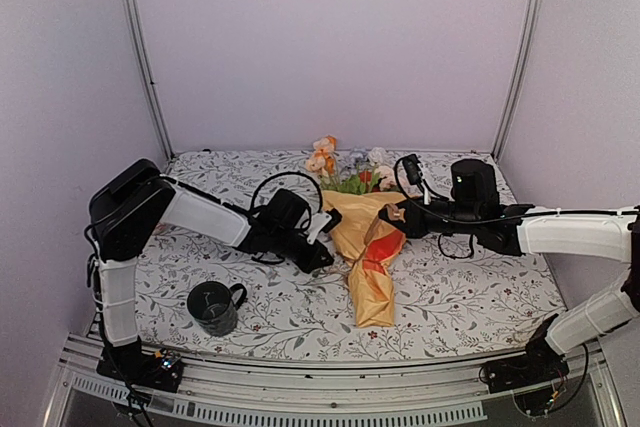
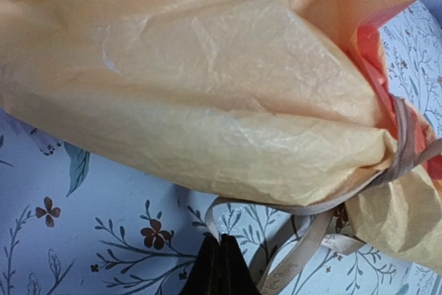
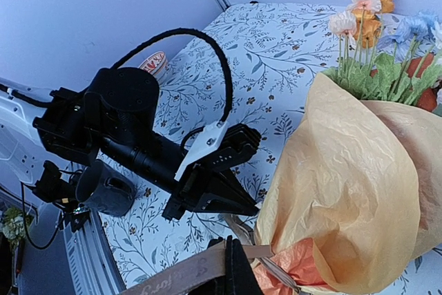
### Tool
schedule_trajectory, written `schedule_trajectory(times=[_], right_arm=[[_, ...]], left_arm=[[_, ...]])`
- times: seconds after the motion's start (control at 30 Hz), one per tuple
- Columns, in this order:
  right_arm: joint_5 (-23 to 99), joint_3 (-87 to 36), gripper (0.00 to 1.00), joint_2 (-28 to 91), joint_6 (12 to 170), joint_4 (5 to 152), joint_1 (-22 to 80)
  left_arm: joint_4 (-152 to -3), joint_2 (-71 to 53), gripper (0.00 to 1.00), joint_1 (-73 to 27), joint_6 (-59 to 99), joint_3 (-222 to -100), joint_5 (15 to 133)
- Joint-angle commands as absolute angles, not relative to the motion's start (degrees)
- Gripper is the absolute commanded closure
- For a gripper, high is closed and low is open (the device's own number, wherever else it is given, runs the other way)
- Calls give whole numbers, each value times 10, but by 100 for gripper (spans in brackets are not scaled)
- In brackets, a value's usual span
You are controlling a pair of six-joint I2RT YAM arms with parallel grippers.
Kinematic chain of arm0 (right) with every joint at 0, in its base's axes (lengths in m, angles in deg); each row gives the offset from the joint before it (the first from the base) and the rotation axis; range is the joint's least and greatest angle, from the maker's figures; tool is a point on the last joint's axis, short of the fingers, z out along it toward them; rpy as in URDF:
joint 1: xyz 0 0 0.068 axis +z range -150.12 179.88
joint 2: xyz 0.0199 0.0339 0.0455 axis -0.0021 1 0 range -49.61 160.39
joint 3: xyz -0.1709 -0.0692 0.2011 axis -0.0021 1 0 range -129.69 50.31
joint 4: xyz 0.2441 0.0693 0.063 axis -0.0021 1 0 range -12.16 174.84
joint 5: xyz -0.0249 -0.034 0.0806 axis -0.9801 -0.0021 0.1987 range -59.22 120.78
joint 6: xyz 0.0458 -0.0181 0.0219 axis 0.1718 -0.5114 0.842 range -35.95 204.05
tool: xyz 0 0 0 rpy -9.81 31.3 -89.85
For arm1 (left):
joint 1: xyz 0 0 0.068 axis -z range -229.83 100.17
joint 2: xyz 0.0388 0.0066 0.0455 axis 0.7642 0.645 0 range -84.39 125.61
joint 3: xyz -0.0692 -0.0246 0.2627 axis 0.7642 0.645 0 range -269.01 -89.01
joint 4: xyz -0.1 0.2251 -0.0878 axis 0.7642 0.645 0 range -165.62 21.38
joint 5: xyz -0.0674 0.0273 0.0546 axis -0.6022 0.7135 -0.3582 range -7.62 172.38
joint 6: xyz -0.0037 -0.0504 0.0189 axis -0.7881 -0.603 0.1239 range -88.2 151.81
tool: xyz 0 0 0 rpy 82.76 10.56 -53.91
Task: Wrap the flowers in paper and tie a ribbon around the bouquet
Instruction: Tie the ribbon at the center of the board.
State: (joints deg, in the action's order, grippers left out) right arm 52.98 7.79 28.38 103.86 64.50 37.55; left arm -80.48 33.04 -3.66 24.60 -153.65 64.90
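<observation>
Centre of bench point(image 1: 470, 297): bouquet point(image 1: 368, 247), heads far, ribbon point(image 2: 404, 150) looped round its waist. Both pairs closed: left fingers point(image 2: 219, 271) pinch one ribbon end, right fingers point(image 3: 235, 274) apparently the other. Risk: an uneven pull slides the loop down the taper or tears the paper point(image 2: 207, 101).

A dark mug point(image 1: 212, 307) stands upright at the near left of the surface, on a pale leaf-printed tablecloth point(image 1: 460, 297), with lavender walls point(image 1: 330, 37) behind and a metal rail point(image 1: 330, 387) along the near edge.
</observation>
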Motion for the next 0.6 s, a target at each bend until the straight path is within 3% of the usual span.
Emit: schedule_trajectory(times=[0.0, 0.3, 0.57], right_arm=[[511, 93, 100, 266, 1058, 633, 353], [507, 236, 100, 248, 1157, 652, 217], [535, 324, 100, 214, 1170, 653, 123]], left_arm=[[-806, 311, 100, -47, 217, -1491, 718], [-829, 267, 100, -96, 161, -1419, 684], [-841, 237, 100, -116, 126, -1363, 729]])
